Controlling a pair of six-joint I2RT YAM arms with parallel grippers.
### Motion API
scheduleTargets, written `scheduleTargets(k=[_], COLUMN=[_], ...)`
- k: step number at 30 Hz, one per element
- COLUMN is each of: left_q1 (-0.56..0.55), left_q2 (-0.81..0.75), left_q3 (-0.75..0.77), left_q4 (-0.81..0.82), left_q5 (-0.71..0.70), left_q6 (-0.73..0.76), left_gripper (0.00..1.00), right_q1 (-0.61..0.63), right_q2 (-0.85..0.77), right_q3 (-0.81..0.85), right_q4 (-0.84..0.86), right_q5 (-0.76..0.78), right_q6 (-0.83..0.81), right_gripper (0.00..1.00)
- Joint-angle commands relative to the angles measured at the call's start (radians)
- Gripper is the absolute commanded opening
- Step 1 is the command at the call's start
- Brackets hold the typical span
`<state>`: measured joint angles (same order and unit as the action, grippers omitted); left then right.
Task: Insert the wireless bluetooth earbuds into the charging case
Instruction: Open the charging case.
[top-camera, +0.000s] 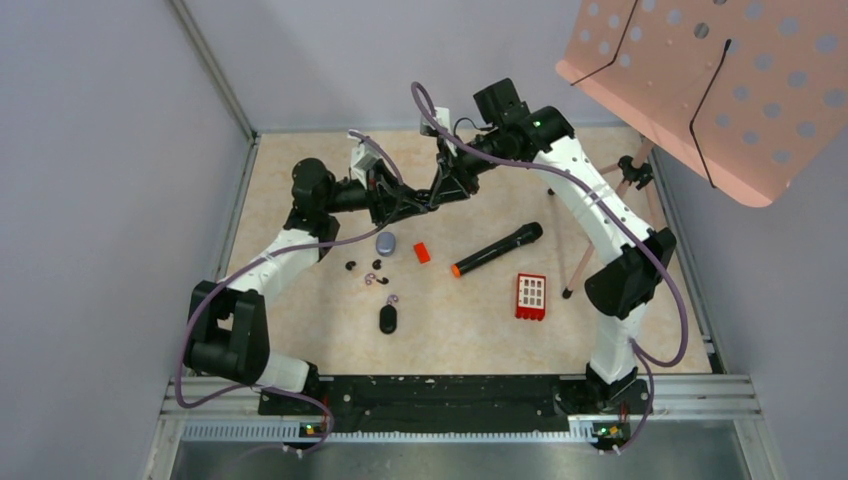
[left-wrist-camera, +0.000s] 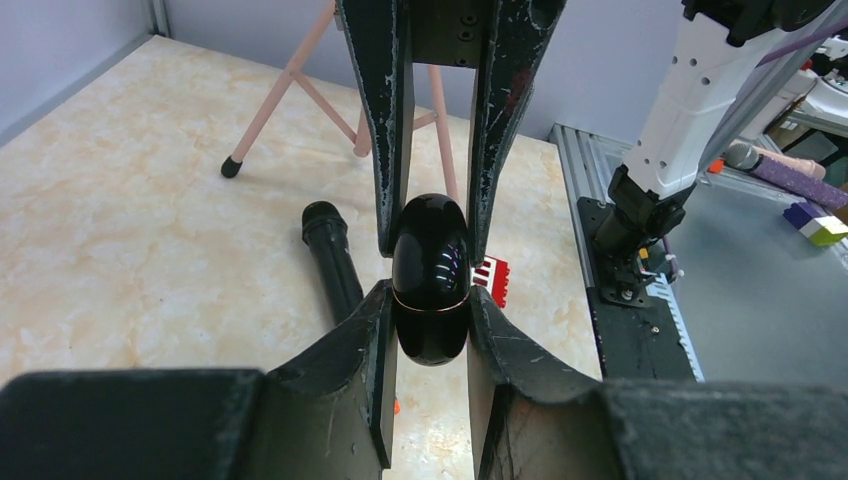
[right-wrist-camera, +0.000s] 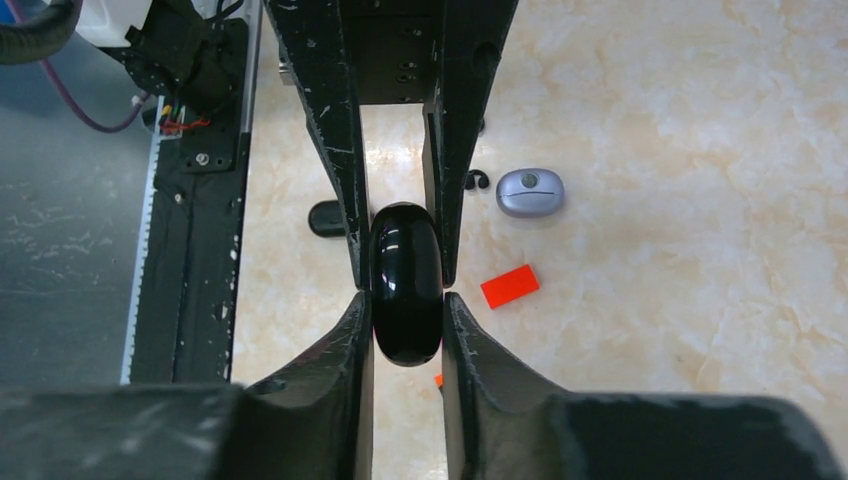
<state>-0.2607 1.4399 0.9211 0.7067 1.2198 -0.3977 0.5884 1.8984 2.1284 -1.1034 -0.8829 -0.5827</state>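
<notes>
Nearest each wrist camera, scuffed black fingers (left-wrist-camera: 355, 350) fill the lower frame. Left jaws pinch the charging case (left-wrist-camera: 430, 278) at one end. Right jaws close on the opposite end, pads touching both flanks. The case is a glossy black ovoid with a thin seam around its middle, held above the tabletop (top-camera: 300, 330) toward the far edge. The top view shows only a little of it: the left arm (top-camera: 280, 245) and right arm (top-camera: 585, 190) meet over it.

Wireless bluetooth earbuds (top-camera: 376, 264) lie loose on the marbled beige tabletop, left of centre: two black, two with pale purple parts. A grey-blue oval case (top-camera: 386, 242) sits on their far side, a black oval case (top-camera: 388, 319) toward the near edge, and a red block (top-camera: 422, 253) just beside them. Toward the right edge lie a black microphone (top-camera: 497, 249) with an orange ring and a red grid block (top-camera: 531, 296). A pink stand (top-camera: 700, 80) with a perforated tray occupies the far right corner. Its legs show clearly in the left wrist view. The right wrist view and the top view show one earbud's hooked shape.
</notes>
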Motion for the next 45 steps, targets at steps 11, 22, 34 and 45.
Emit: scheduleTargets(k=[11, 22, 34, 45], left_q1=[-0.024, -0.032, -0.032, -0.041], left_q2=[-0.022, -0.017, -0.015, -0.02], left_q3=[0.008, 0.012, 0.001, -0.014], left_q4=[-0.047, -0.09, -0.043, -0.003], left_q5=[-0.064, -0.056, -0.035, 0.005], left_q6=[0.069, 0.116, 0.12, 0.142], left_gripper=[0.44, 0.42, 0.0, 0.0], right_q1=[0.017, 0.019, 0.02, -0.031], right_q2=[-0.016, -0.025, -0.013, 0.04], right_q3=[0.044, 0.048, 0.054, 0.135], right_q4=[0.028, 0.025, 0.028, 0.027], right_q5=[0.02, 0.058, 0.095, 0.066], right_q6=[0.009, -0.006, 0.038, 0.172], right_gripper=[0.08, 0.07, 0.31, 0.42])
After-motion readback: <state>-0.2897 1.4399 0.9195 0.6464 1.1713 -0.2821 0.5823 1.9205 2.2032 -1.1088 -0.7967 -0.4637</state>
